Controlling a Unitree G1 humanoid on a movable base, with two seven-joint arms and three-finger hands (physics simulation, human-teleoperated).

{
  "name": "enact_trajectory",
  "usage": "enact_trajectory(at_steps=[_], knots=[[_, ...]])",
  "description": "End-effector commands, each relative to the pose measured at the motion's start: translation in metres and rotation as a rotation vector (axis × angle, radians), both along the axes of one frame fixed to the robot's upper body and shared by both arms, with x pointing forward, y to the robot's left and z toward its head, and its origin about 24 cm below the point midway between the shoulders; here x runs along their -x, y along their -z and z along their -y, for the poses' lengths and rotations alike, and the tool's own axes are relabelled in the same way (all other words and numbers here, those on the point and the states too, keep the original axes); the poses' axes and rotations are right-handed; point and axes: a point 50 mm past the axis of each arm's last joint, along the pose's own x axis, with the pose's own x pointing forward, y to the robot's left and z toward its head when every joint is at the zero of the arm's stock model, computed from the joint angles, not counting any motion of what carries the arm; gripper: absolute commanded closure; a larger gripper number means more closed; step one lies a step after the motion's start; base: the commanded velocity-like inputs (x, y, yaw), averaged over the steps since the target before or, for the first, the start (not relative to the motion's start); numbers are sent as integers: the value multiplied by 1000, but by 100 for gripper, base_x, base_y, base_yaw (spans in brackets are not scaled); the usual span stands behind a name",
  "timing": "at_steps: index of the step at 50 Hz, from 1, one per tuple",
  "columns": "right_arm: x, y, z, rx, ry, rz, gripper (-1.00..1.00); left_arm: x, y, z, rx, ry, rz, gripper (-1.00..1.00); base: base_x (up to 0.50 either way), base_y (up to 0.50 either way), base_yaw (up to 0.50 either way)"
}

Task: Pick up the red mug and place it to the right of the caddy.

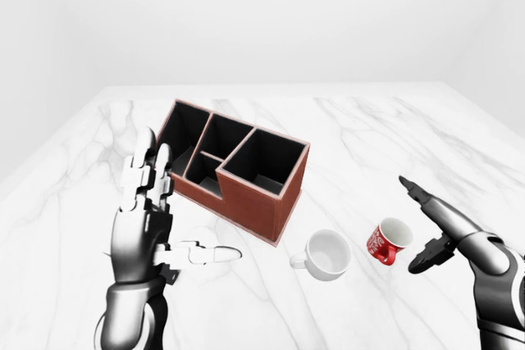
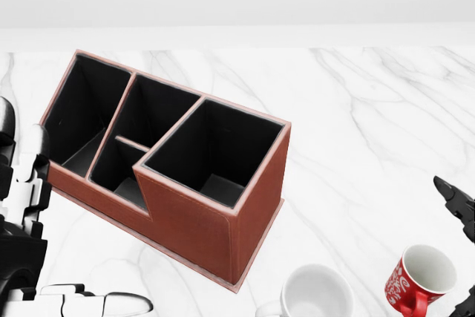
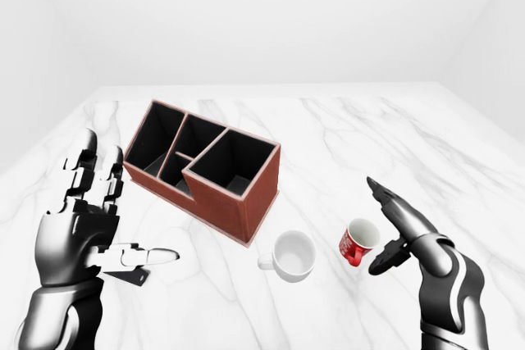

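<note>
Nearest, the right hand [image 1: 431, 223] is spread wide just right of the red mug [image 1: 389, 240], touching nothing. The mug stands on the marble tabletop [image 1: 369, 137] beside a white mug [image 1: 326, 254]. It looks stiff, light and glossy; grip its body. The left hand [image 1: 152, 219] hovers spread. Farther off sits the caddy [image 1: 238, 168].

red mug [image 1: 389, 240] beside spread right hand [image 1: 432, 223] fingers [image 1: 414, 193]
</note>
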Motion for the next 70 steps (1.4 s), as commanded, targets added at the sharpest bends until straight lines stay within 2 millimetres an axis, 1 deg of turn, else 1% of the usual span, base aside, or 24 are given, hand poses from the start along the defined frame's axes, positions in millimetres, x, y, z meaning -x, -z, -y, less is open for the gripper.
enact_trajectory(at_steps=[1,4,13,18,19,22,25,29,34,43,48,56,70], knots=[[0,9,5,35,-10,-52,-100,0,0,1,-2,3,0,-100,0,0,0],[-3,8,7,45,-8,-59,-100,0,0,0,-2,0,1,-100,0,0,0],[-9,18,14,33,-10,-115,-100,0,1,0,-2,-1,-4,-100,0,0,0],[-13,30,21,19,-17,-182,-100,-1,2,1,-2,0,-8,-100,0,0,0],[-14,34,25,20,-6,-204,-100,-1,1,1,-1,-1,-5,-100,0,0,0],[-16,36,28,26,4,-211,-100,-1,2,0,-1,-1,-10,-100,0,0,0],[-18,32,27,46,-9,-207,-100,-1,2,0,-1,-2,-11,-100,0,0,0],[-23,31,29,74,-1,-203,-100,0,1,0,-3,-3,-5,-100,0,0,0],[-24,30,30,90,-1,-207,-100,2,-1,-3,-3,-8,5,-100,0,0,0],[-35,15,30,117,-15,-194,-100,0,1,-2,-3,-8,-6,-100,0,0,0],[-38,9,27,141,-29,-191,-100,-2,2,-1,-3,-8,-10,-100,0,0,0],[-45,7,20,180,-51,-196,-100,-3,3,-3,-2,-13,-13,-100,0,0,0],[-57,15,10,244,-76,-216,-100,-6,7,-3,-2,-12,-29,-100,0,0,0]])
